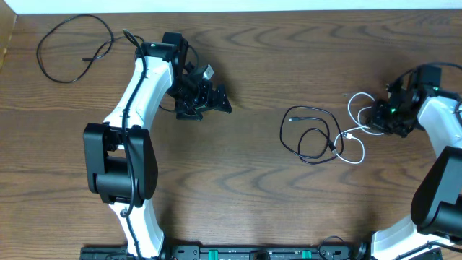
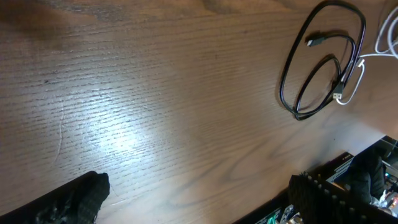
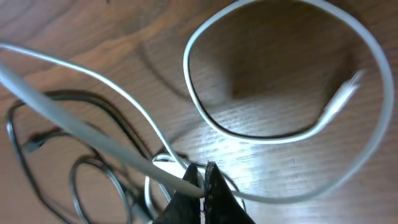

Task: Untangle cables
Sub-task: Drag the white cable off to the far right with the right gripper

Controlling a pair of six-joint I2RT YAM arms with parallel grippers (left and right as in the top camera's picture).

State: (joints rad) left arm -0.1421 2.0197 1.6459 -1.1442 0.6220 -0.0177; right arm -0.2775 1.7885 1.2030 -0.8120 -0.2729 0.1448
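While the right pincer [image 3: 203, 182] clamps the white cable [image 3: 261, 140], the black cable [image 2: 297, 116] looped with it lies just beyond its tip, between both pincers; the left pincer [image 1: 215, 99], spread wide, is much farther off.

Two white robot arms with black joints.
The left arm [image 1: 133, 101], a thin black wire along it, and right arm [image 1: 442, 123] have bulky black housings; left gripper [image 1: 220, 101] and right gripper [image 1: 374, 120] are black.
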